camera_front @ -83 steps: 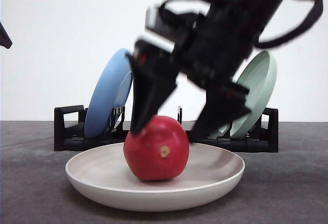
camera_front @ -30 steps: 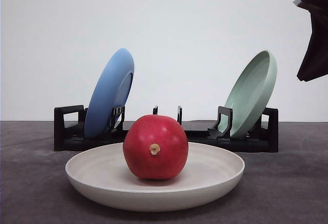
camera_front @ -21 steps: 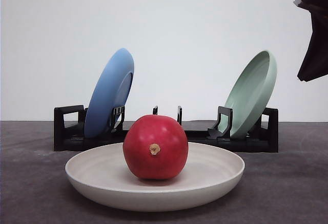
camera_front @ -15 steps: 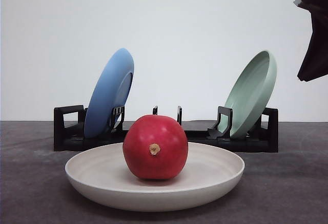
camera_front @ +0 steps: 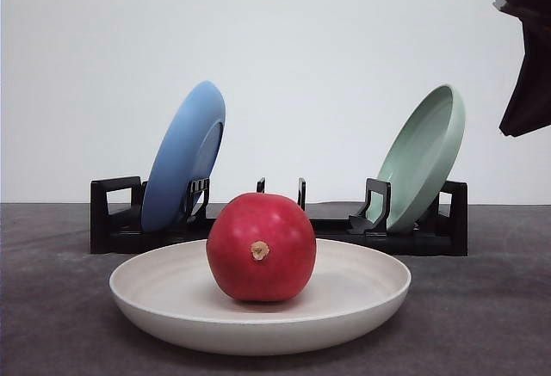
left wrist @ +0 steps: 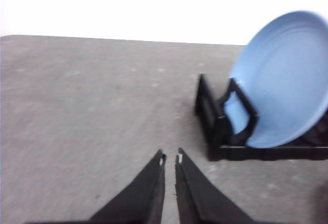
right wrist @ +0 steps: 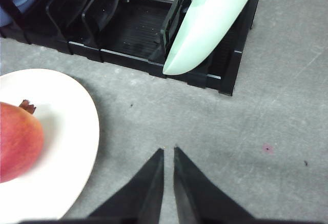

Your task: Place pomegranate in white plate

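The red pomegranate lies on its side in the middle of the white plate on the grey table, its tan nub facing the camera. In the right wrist view the pomegranate and the white plate lie off to one side of my right gripper, which is shut on nothing above bare table. In the front view part of the right arm hangs high at the right edge. My left gripper is shut, empty, over bare table beside the rack's blue-plate end.
A black dish rack stands behind the white plate, holding a blue plate on its left and a pale green plate on its right. Open grey table lies on both sides of the white plate.
Since 2.8 s ago my right gripper has let go of the pomegranate and lifted away to the upper right. Over the last second nothing has moved.
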`<control>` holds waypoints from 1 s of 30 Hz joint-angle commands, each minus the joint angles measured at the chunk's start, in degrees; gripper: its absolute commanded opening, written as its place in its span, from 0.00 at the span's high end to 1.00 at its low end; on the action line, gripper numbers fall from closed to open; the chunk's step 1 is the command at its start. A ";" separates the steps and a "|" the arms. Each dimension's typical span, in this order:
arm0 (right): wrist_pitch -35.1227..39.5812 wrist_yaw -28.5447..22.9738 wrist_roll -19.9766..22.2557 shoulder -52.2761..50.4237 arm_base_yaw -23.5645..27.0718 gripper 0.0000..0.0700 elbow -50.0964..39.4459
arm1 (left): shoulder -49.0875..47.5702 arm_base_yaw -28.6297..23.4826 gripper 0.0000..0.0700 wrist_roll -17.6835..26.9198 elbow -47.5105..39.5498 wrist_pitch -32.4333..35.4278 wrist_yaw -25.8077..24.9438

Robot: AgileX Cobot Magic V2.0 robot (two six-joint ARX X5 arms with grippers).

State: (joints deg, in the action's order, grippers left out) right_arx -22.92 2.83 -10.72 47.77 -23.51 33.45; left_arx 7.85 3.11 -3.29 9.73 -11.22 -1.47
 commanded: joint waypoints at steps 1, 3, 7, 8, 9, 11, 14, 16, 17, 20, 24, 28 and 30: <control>0.57 -0.04 0.28 0.42 -0.24 0.96 0.26 | -2.12 -0.17 0.98 -0.48 -1.29 0.53 0.76; 0.57 -0.04 0.27 0.42 -0.24 0.96 0.26 | -4.45 -0.22 0.98 -0.47 -2.80 0.54 0.76; 0.57 -0.04 0.28 0.42 -0.24 0.96 0.26 | -7.42 -0.22 0.98 -0.46 -5.34 0.59 0.76; 0.57 -0.04 0.28 0.42 -0.24 0.96 0.26 | -7.61 -0.23 0.98 -0.46 -6.01 0.97 0.78; 0.57 -0.04 0.28 0.42 -0.24 0.96 0.26 | -7.70 -0.24 0.98 -0.46 -6.76 1.64 0.81; 0.57 -0.04 0.28 0.42 -0.24 0.96 0.26 | -7.71 -0.24 0.98 -0.64 -8.47 3.84 0.85; 0.57 -0.04 0.28 0.42 -0.24 0.96 0.26 | -7.71 -0.20 0.98 -1.15 -9.05 3.21 0.84; 0.57 -0.04 0.26 0.42 -0.24 0.96 0.26 | -7.71 -0.20 0.98 -1.72 -9.05 3.02 0.85; 0.57 -0.04 0.28 0.42 -0.24 0.96 0.26 | -7.71 -0.20 0.98 -1.74 -9.05 3.19 0.85; 0.57 -0.04 0.28 0.42 -0.24 0.96 0.26 | -7.69 -0.20 0.98 -1.73 -9.05 3.37 0.85; 0.57 -0.04 0.26 0.42 -0.24 0.96 0.26 | -7.69 -0.20 0.98 -1.73 -9.05 3.35 0.85; 0.57 -0.07 0.28 0.42 -0.24 0.96 0.26 | -7.69 -0.20 0.98 -1.73 -9.05 3.37 0.85; 0.57 -0.04 0.28 0.42 -0.24 0.96 0.26 | -7.69 -0.20 0.98 -1.73 -9.05 3.36 0.84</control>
State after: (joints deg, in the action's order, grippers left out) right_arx -22.90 2.83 -10.72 47.77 -23.51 33.45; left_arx 0.21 2.96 -4.58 1.21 -8.69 -0.75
